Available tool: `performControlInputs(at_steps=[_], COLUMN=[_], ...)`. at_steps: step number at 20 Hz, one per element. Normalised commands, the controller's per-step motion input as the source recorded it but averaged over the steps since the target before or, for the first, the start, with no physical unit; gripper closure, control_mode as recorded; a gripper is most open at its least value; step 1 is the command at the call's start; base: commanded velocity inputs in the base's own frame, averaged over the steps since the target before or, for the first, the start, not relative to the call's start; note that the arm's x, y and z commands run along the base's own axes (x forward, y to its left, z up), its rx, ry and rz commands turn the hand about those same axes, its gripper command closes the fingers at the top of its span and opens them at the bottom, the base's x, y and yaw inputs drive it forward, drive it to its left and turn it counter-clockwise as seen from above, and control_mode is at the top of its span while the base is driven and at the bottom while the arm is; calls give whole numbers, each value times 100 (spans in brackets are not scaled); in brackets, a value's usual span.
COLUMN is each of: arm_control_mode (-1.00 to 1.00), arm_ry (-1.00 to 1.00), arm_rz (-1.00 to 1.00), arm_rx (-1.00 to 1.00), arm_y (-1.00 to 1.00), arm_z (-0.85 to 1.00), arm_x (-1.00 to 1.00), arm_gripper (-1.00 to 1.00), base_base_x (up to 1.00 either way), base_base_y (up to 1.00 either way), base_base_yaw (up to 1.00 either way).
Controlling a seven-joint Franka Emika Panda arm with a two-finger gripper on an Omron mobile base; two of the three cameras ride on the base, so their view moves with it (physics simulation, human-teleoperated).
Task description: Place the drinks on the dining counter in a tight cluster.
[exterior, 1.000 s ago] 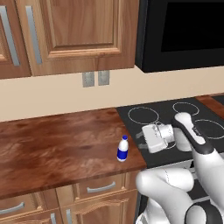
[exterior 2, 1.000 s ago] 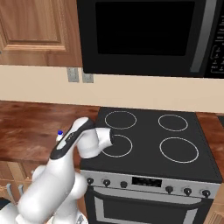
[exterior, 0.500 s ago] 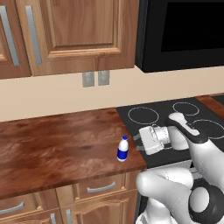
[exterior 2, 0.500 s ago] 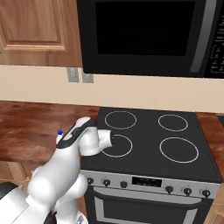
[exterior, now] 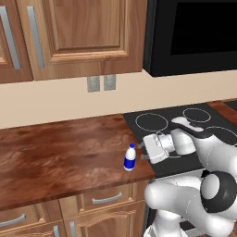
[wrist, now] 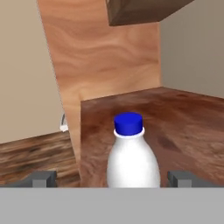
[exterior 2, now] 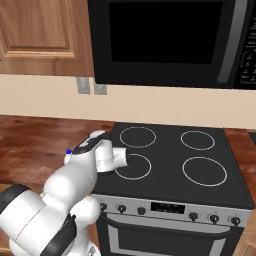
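The claw (exterior: 140, 152) stood wide open, level with the small white bottle with a blue cap (exterior: 130, 158), holding nothing. In the hand view the bottle (wrist: 132, 157) stood between the two fingertips (wrist: 43, 177), clear of both. It stood upright near the wooden counter's (exterior: 55, 157) front edge, beside the stove (exterior: 185, 121).

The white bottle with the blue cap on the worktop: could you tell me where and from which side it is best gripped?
Grip the white bottle around its straight body below the blue cap, coming in level from the stove side. It stands upright with the open gripper already level beside it, fingertips either side.
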Motion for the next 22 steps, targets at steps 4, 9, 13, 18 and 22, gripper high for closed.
performControlInputs(at_steps=[4, 9, 13, 18, 22], arm_control_mode=[-100, -100, -100, -100, -100], arm_ry=[0, 0, 0, 0, 0], arm_rz=[4, 4, 5, 6, 4], arm_rx=[0, 0, 0, 0, 0], arm_y=[5, 1, 1, 8, 16], arm_z=[-13, -14, -11, -5, 0], arm_x=[20, 18, 9, -2, -3], arm_gripper=[-100, -100, -100, -100, -100], base_base_x=[0, 0, 0, 0, 0], base_base_y=[0, 0, 0, 0, 0], base_base_yaw=[0, 0, 0, 0, 0])
